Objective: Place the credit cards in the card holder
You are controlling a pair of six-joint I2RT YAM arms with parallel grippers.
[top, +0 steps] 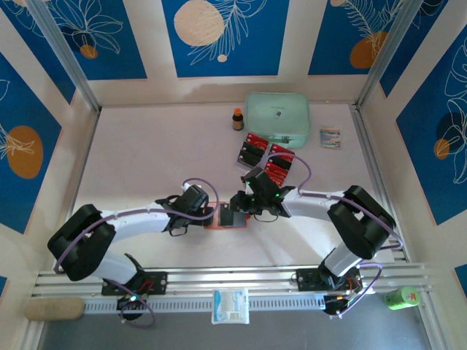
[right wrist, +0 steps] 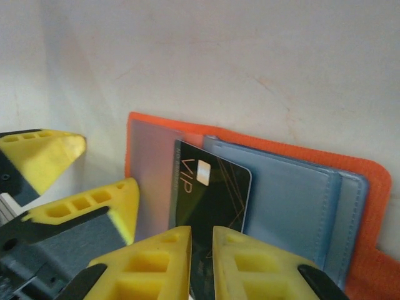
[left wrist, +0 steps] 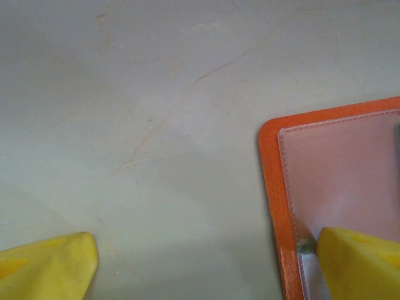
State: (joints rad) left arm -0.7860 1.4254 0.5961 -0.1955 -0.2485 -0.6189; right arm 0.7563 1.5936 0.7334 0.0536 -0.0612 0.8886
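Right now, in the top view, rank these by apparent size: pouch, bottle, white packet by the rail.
1. Pouch
2. White packet, though it may lie nearer the camera
3. Bottle

"VIP" on black credit card [right wrist: 209, 194]

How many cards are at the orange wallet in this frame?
1: a black card, under the right claw, against the open orange wallet. Others may be tucked inside, hidden. The remaining cards lie loose near the mint pouch.
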